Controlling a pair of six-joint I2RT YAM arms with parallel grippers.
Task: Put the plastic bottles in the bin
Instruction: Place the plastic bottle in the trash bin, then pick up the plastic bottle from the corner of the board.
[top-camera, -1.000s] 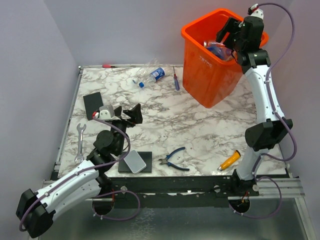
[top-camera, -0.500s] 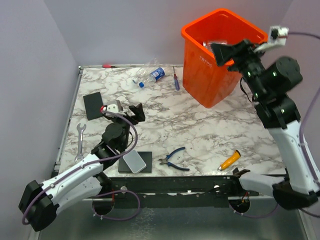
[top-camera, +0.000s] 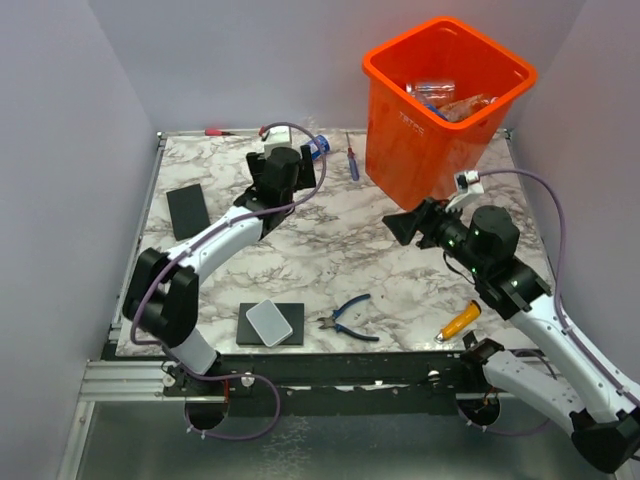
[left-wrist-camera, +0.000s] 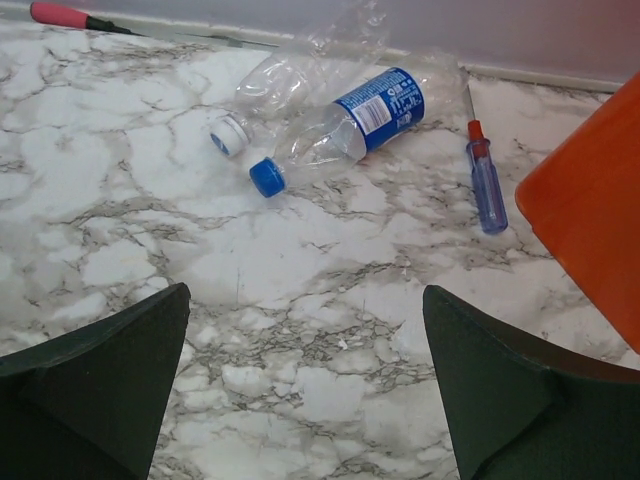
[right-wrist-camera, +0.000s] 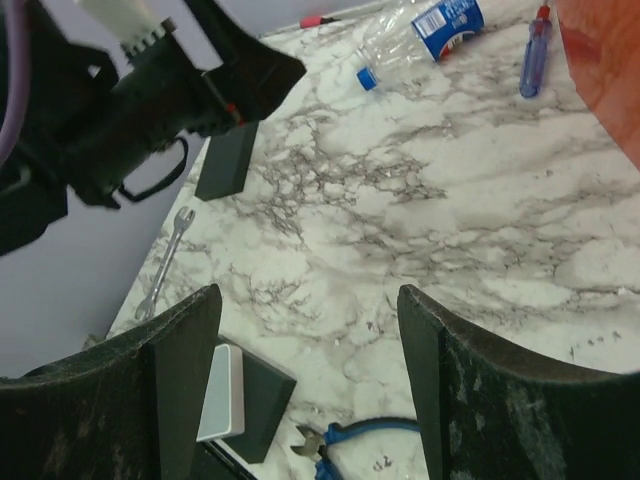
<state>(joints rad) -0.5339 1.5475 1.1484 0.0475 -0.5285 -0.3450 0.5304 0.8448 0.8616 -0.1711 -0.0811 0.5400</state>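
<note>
Looking down from above, I see the orange bin (top-camera: 410, 150) at the far right of the bench (top-camera: 340, 250), with several crushed bottles (top-camera: 440, 98) lying inside it. My left arm (top-camera: 215, 238) reaches to the far edge, where the blue-labelled bottle (top-camera: 318, 146) peeks out just beside the wrist. My right fingers (top-camera: 396, 224) hang over the bench in front of the bin, spread apart and empty. Blue-handled pliers (top-camera: 348, 318) and an orange-yellow utility knife lie near the front edge. From my left wrist, my left fingers (left-wrist-camera: 305, 300) are released wide with nothing between them, above bare marble. Ahead, near the back wall, the blue-labelled bottle with its blue cap lies against a clear bottle (left-wrist-camera: 290, 70) with a white cap. A blue-handled screwdriver (left-wrist-camera: 487, 180) lies between that pair and the bin's wall at the right edge. From my right wrist, the fingers frame open marble and the blue-handled pliers, gripping nothing. The same two bottles lie far off at the top, the left arm is at upper left, and a wrench (right-wrist-camera: 165, 265) lies near the left edge.
</note>
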